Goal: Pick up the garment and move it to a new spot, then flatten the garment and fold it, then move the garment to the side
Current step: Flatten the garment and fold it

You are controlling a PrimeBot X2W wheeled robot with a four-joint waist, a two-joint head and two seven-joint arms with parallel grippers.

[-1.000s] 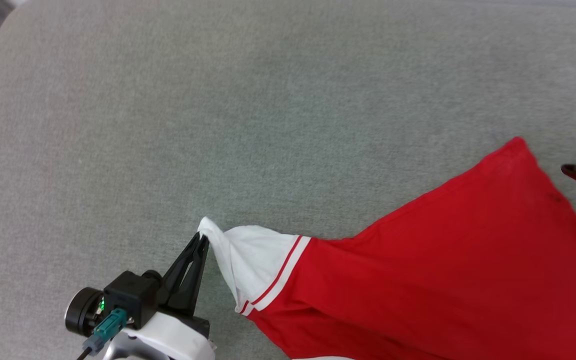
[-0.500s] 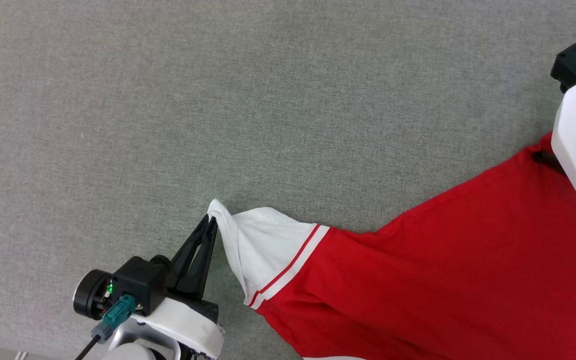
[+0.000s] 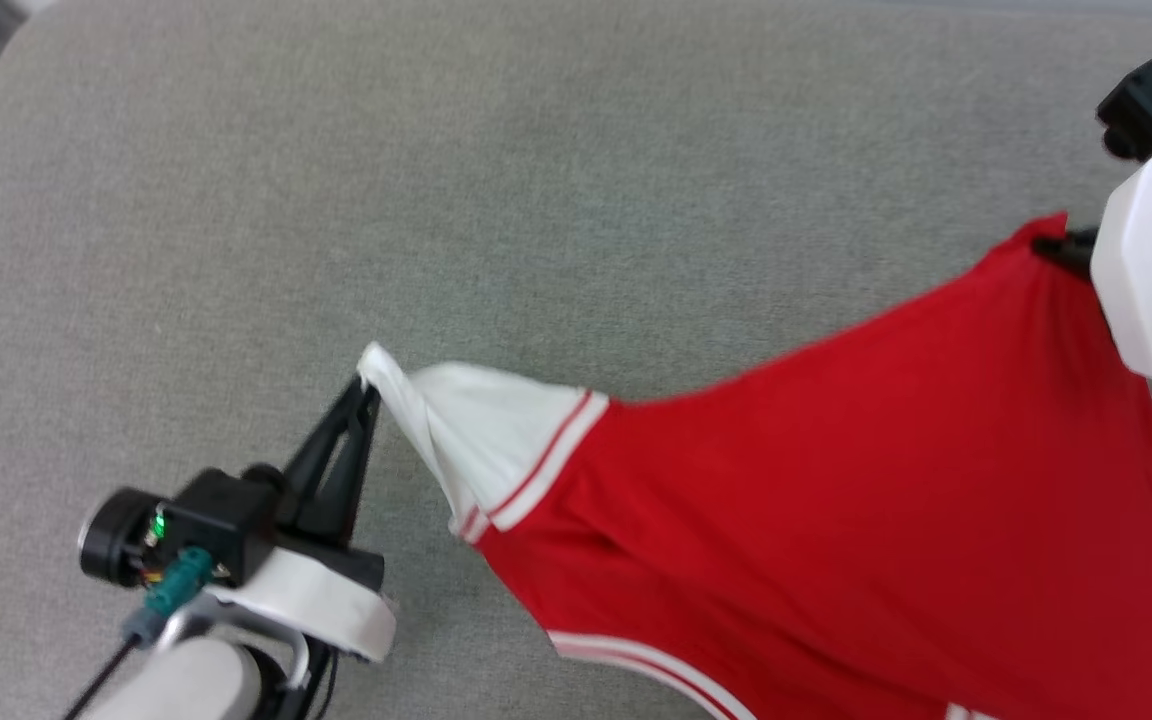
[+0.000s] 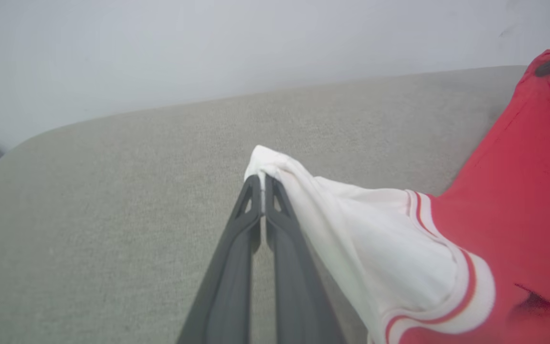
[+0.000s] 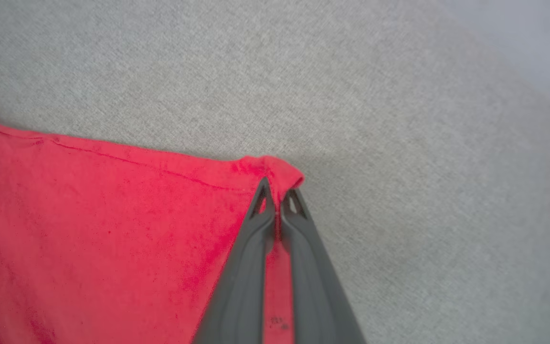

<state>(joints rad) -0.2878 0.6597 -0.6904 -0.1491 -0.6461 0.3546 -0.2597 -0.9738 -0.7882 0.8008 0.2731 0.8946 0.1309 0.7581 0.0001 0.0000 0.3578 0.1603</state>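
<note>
Right now both grippers are clamping cloth. The left gripper is pinching, fingers together, on the very tip of the white sleeve. The right gripper is nipping, fingers together, on a red corner of the garment, likely a hem corner. The garment is hanging stretched between the two sets of fingertips, with the rest drooping below them over the grey fabric surface. I can't tell whether the low part is touching it.

I'm reading the step as carrying and spreading ahead of the flatten. Doing it well means moving both arms at a matched pace and holding the spacing so the top edge is taut, not straining. The left pinch is biting very little cloth, so a hard pull is risking a slip. I'd be laying down the hanging part first, then the gripped edge.

Pose: the left arm is reaching forward from low down, fingers angling up toward the sleeve tip. The right wrist is sitting out wide, fingers pointing inward at the corner.
</note>
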